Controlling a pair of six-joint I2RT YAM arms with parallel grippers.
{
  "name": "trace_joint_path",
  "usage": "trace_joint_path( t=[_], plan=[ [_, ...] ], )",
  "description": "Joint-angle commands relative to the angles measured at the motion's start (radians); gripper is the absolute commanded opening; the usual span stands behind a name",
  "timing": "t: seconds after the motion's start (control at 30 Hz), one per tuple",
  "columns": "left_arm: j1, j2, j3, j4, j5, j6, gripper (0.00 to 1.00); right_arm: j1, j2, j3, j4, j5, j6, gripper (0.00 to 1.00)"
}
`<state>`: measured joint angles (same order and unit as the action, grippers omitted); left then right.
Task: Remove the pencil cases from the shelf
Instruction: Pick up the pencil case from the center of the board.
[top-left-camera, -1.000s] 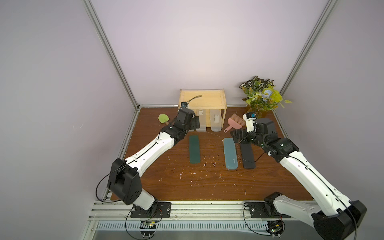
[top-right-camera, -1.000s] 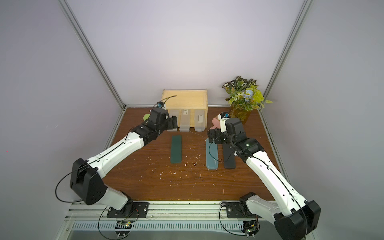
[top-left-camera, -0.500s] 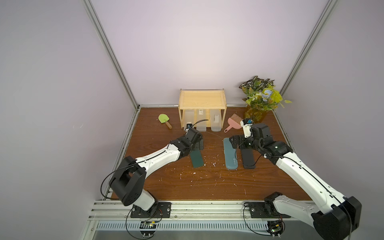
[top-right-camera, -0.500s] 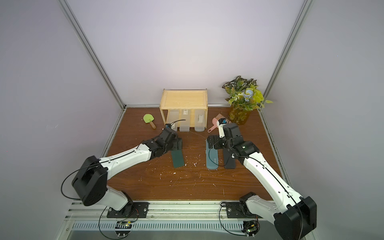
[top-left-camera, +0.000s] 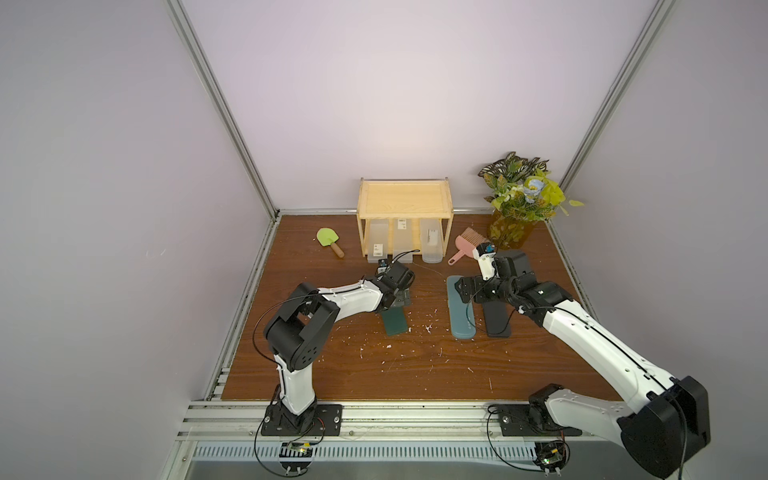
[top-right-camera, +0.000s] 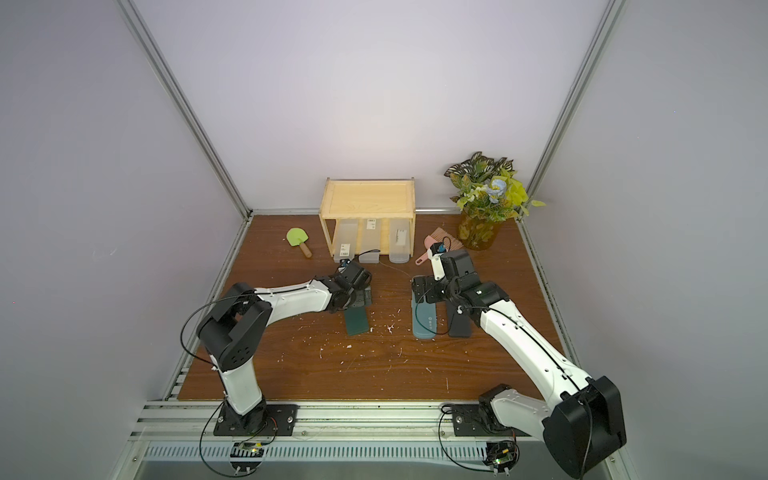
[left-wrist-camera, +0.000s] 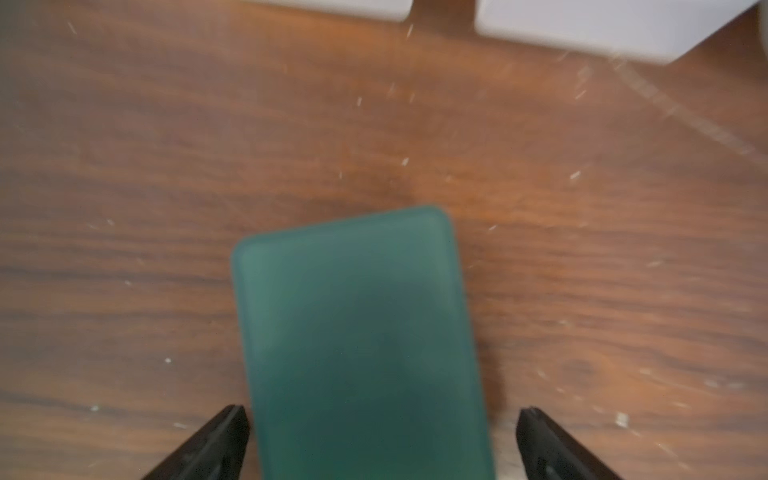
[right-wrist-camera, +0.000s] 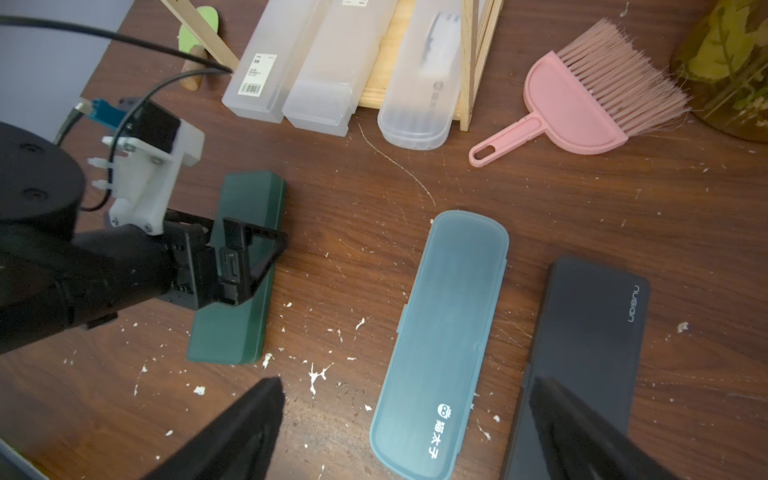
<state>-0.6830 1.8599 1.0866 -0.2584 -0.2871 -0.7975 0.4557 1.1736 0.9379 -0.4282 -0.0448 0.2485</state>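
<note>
Pulled back from the shelf (top-left-camera: 405, 201), our left gripper (left-wrist-camera: 382, 410) sits spread astride the dark green case (left-wrist-camera: 357, 332) out front; right gripper (right-wrist-camera: 406, 382) is spread too. Three frosted cases (top-left-camera: 402, 243) left inside it.

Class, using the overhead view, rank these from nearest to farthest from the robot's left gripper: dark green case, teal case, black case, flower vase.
1. Dark green case, directly under the left gripper.
2. Teal case, toward the right arm.
3. Black case, just beyond the teal one.
4. Flower vase, back right corner.
</note>
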Motion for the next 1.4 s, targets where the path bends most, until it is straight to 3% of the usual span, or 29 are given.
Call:
trace_joint_path(
  t=[0.0,0.13,0.3,0.53,0.63,0.73,0.8,0.9,1.0,1.17,1.2,1.37],
  plan=[
    [-0.013,0.018,0.009,-0.028,0.024,-0.029,0.99,-0.006,0.001,0.003,0.03,-0.027,-0.025,0.99],
    [-0.017,-0.001,-0.011,-0.028,0.021,-0.028,0.87,-0.009,0.004,0.001,0.032,-0.027,-0.025,0.99],
    [-0.016,-0.034,-0.033,-0.027,0.025,-0.024,0.56,-0.011,0.006,0.0,0.041,-0.038,-0.015,0.99],
    [-0.017,-0.116,-0.048,0.038,0.111,0.029,0.58,-0.011,0.006,-0.002,0.045,-0.062,-0.009,0.99],
    [-0.018,-0.222,-0.1,0.238,0.321,0.126,0.59,-0.023,-0.001,-0.009,0.083,-0.191,-0.008,0.99],
    [-0.019,-0.352,-0.198,0.534,0.548,0.167,0.6,-0.092,-0.033,-0.049,0.242,-0.553,0.068,0.99],
    [-0.018,-0.412,-0.244,0.738,0.706,0.18,0.6,-0.143,-0.058,-0.104,0.46,-0.834,0.194,0.99],
    [-0.011,-0.471,-0.31,1.003,0.874,0.134,0.61,-0.156,-0.084,-0.139,0.685,-1.014,0.344,0.99],
    [0.036,-0.472,-0.409,1.44,1.031,-0.066,0.62,-0.153,-0.108,-0.096,0.589,-1.017,0.287,0.99],
    [0.098,-0.315,-0.458,2.071,1.122,-0.46,0.64,-0.145,-0.187,-0.114,0.647,-1.015,0.315,0.99],
    [0.102,-0.27,-0.43,2.094,1.14,-0.527,0.65,-0.136,-0.206,-0.113,0.622,-0.995,0.282,0.99],
    [0.065,-0.2,-0.353,2.093,1.178,-0.537,0.65,-0.054,-0.255,-0.127,0.489,-0.854,0.123,0.99]
  ],
)
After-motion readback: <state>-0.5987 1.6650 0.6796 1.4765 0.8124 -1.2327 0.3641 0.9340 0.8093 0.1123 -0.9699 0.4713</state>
